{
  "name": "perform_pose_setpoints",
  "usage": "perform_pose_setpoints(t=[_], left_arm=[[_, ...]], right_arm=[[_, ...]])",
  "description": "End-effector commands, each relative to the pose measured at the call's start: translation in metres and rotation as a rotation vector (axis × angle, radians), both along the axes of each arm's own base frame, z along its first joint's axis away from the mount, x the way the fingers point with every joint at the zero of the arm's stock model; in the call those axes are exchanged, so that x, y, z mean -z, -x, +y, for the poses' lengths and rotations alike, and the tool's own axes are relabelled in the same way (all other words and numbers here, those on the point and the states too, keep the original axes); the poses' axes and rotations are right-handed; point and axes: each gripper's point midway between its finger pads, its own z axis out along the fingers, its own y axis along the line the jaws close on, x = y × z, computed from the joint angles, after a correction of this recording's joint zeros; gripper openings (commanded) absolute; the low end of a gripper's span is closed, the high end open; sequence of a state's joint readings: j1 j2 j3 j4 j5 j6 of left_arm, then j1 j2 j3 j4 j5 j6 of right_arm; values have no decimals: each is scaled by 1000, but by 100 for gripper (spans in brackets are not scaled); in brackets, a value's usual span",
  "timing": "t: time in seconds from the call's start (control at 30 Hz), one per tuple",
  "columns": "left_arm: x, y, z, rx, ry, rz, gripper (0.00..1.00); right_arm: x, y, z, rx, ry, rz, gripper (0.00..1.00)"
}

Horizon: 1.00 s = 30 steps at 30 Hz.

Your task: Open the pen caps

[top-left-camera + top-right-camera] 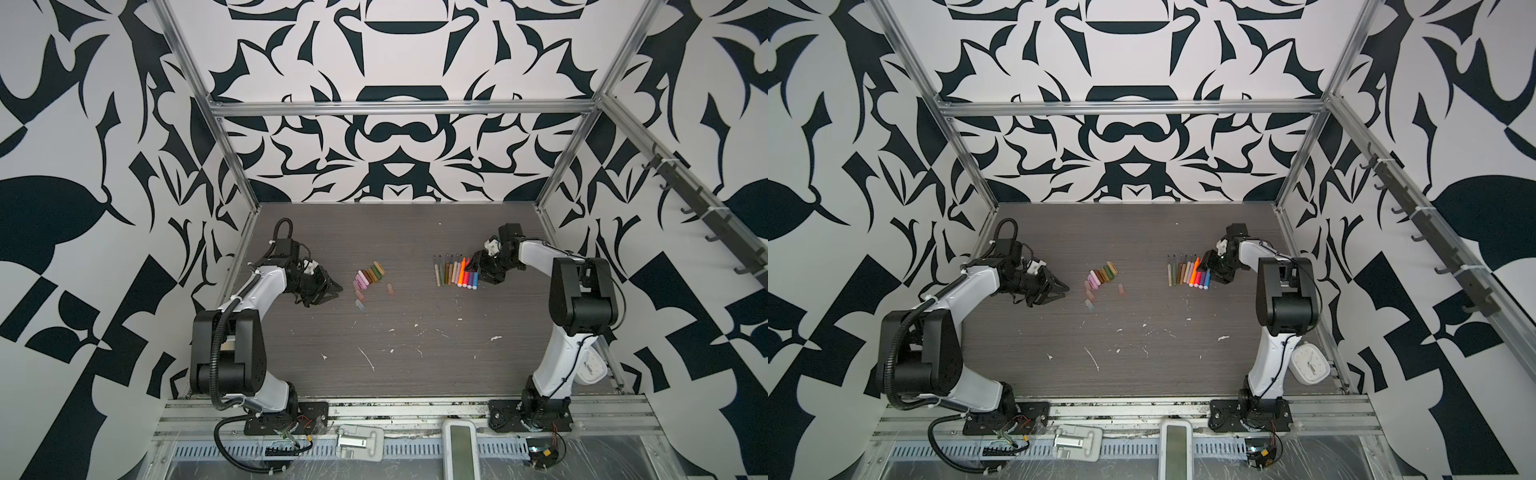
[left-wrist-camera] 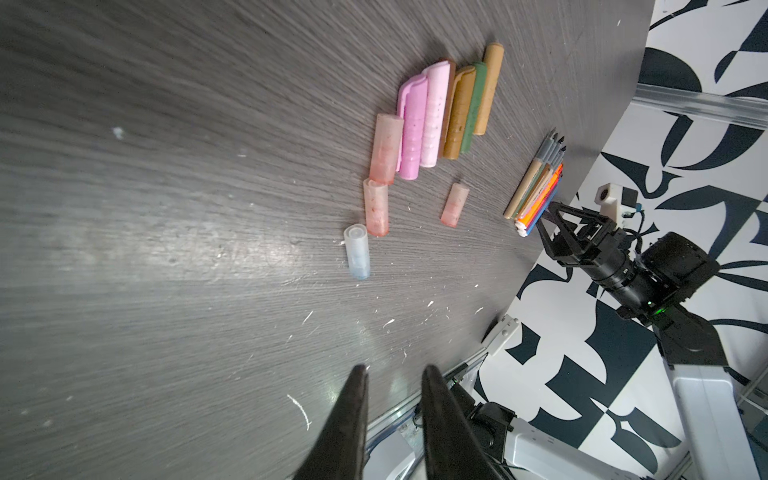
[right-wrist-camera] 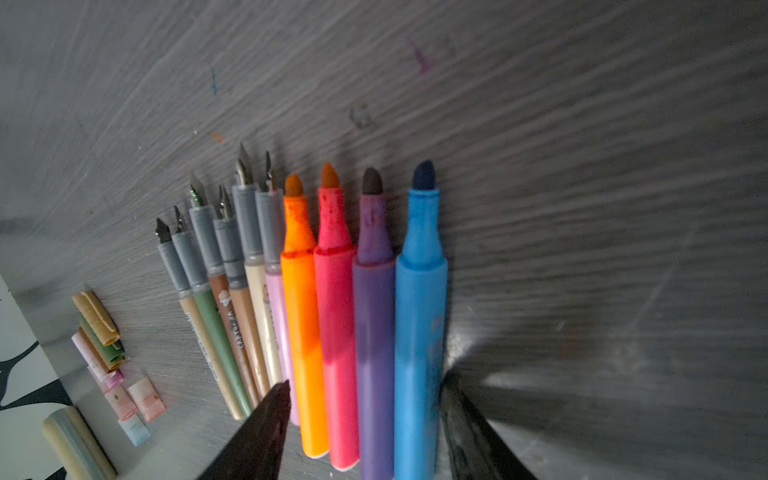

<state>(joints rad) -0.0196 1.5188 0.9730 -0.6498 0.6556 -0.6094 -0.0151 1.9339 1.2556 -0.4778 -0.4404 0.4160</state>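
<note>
Brown pen (image 3: 230, 320): small white emblem and white lettering along the barrel; too blurred for us to read.
Tan pen (image 3: 208, 353): dark print along the barrel; illegible to us.
Elsewhere: we find nothing readable.

**My dark wood-grain worktop (image 1: 415, 374) and its surroundings.**
Ten pens (image 1: 455, 272) lie side by side, tips toward the back wall: six slim pens (image 3: 232, 291) with grey necks, then four markers (image 3: 374, 324) in orange, red, purple and blue. White flecks (image 1: 368, 359) dot the surface nearer me. Black-and-white patterned walls (image 1: 395, 145) and an aluminium frame (image 1: 399, 107) enclose it; a hook rail (image 1: 698, 208) runs along the right wall.
</note>
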Motion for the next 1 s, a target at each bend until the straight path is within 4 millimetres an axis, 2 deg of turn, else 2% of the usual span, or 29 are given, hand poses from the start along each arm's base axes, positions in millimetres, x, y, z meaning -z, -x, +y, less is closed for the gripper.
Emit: perform_pose_setpoints(t=[0.0,0.13,0.3,0.43,0.5,0.6,0.63,0.67,0.7,0.8,0.9,0.97], left_arm=[[-8,7,0,7,11,0,26],[-12,6,0,5,11,-14,26],[-18,6,0,5,13,-49,33],[-28,4,2,1,7,-95,56],[-36,1,6,-12,-12,-129,61],[-48,-8,17,-58,-75,-194,68],[-52,-11,23,-83,-117,-211,93],[-56,-14,31,-110,-161,-229,99],[-60,-16,37,-135,-200,-239,99],[-76,-24,56,-228,-284,-301,99],[-79,-32,74,-345,-347,-329,99],[-76,-40,88,-400,-401,-362,99]], right_arm=[[-26,-4,-11,18,50,-55,62],[-38,-3,-17,24,68,-86,62],[-52,7,-20,7,91,-115,62],[-70,21,-23,13,121,-161,62],[-79,29,-28,18,151,-182,68],[-99,40,-38,40,214,-242,82],[-109,42,-41,49,232,-279,87],[-118,44,-44,59,249,-315,95],[-126,46,-46,68,263,-343,98],[-145,49,-53,98,302,-430,98],[-146,47,-57,108,335,-548,99],[-146,41,-51,5,384,-716,99]])
